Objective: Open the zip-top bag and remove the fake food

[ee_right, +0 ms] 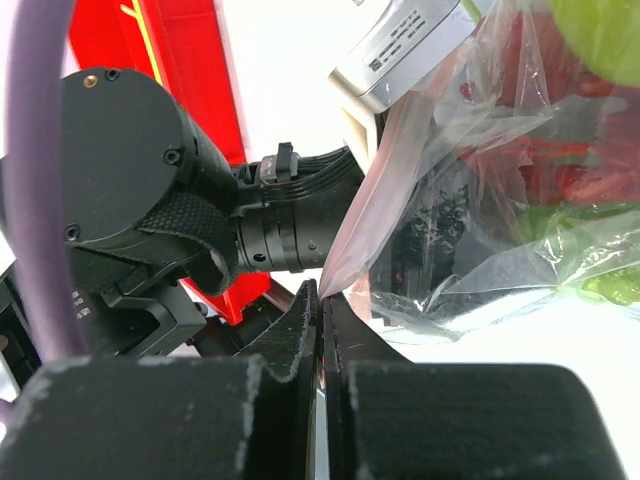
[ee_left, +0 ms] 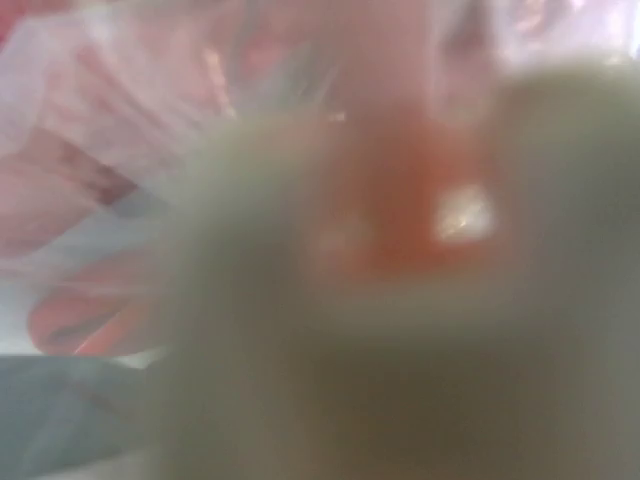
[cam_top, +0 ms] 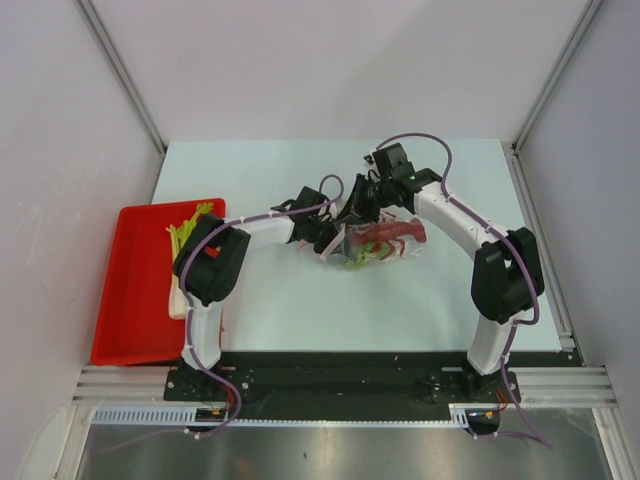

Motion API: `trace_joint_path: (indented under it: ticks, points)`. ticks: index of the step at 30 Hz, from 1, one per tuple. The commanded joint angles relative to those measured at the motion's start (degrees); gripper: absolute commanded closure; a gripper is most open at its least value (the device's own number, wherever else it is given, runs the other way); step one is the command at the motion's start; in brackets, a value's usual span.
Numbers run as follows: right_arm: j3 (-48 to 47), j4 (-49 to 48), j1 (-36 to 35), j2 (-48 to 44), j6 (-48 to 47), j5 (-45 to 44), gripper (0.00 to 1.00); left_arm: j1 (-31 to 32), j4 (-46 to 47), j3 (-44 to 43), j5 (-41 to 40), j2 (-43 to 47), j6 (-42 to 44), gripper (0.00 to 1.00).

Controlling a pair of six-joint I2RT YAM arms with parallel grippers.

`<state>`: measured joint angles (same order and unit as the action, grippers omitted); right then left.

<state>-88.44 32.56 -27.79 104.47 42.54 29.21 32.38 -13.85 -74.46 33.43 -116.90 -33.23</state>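
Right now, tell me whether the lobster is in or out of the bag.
In. The red lobster shows through the bag's clear plastic.

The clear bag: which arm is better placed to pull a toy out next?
Left, probably: the left claw is at the mouth of the bag, against the toys; the right claw is pinched shut on its edge.

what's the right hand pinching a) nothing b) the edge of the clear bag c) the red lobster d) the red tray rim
b: in the right wrist view the right hand is shut on an edge of the zip-top bag.
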Motion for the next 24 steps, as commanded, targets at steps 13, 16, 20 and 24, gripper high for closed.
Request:
trace_joint_path:
  ticks: [13, 16, 20, 24]
  points:
    - [0.2, 3.8, 0.0, -3.7, -7.8, -3.1, 1.0, 0.4, -7.4, -3.6, -5.2, 4.1, 4.7, 0.95]
    - [0.3, 4.6, 0.4, -4.3, -9.5, -4.4, 1.0, 0.3, -10.6, -6.1, -5.5, 6.2, 6.3, 0.96]
    - [0.6, 5.7, 0.5, -5.0, -10.9, -6.5, 1.0, 0.3, -14.9, -9.8, -6.0, 8.4, 8.0, 0.96]
    - [0.8, 7.0, -0.2, -5.7, -14.5, -9.2, 1.0, 0.2, -19.3, -14.2, -7.7, 10.2, 9.2, 0.97]
